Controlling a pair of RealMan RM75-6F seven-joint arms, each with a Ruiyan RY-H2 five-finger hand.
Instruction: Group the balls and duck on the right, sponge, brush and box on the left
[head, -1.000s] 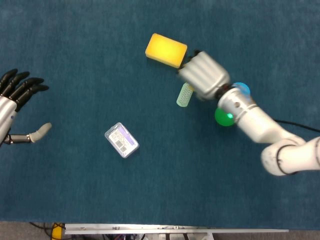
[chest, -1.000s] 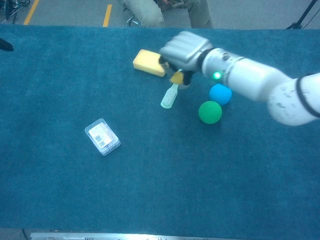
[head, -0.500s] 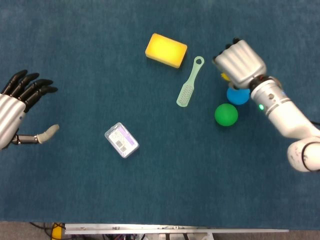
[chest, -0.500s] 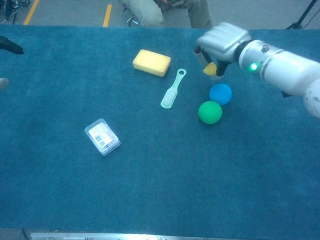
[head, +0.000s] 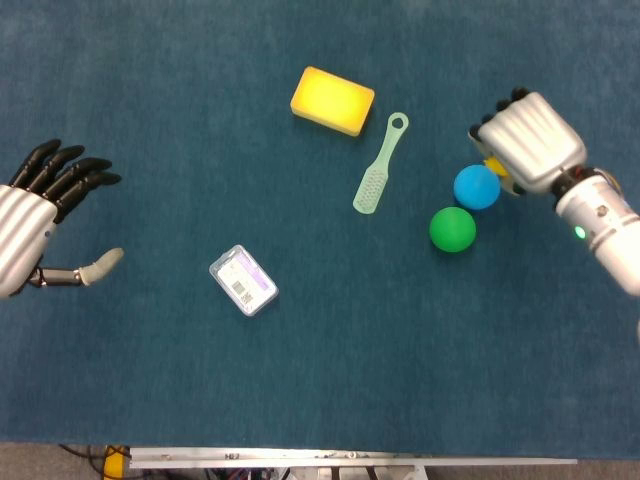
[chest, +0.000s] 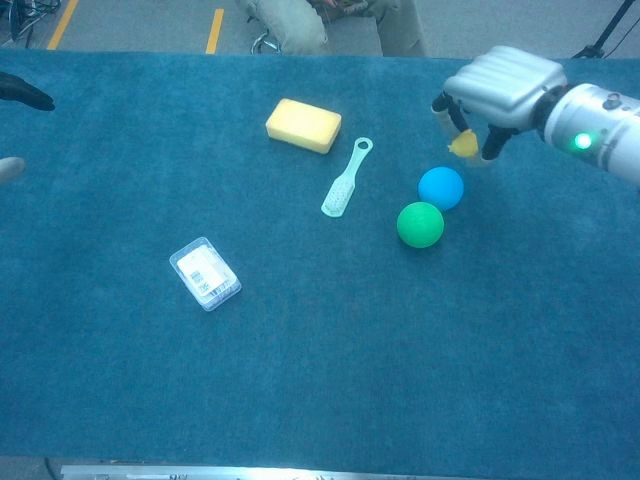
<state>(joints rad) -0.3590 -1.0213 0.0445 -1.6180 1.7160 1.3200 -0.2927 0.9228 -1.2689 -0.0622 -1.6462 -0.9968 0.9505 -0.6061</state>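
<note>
From above, the right hand (head: 527, 142) holds a small yellow duck (head: 495, 167) just above the blue ball (head: 477, 186), with the green ball (head: 452, 229) near it, while the left hand (head: 40, 215) waits far off with its fingers spread and nothing in it. The yellow sponge (head: 332, 100), the pale green brush (head: 380, 165) and the clear box (head: 243, 280) lie in the middle of the blue table (head: 320, 380). From the chest, the right hand (chest: 497, 90) pinches the duck (chest: 463, 146) beside the blue ball (chest: 441, 187), and the sponge (chest: 303, 125), brush (chest: 346, 178) and box (chest: 204, 273) sit further left.
</note>
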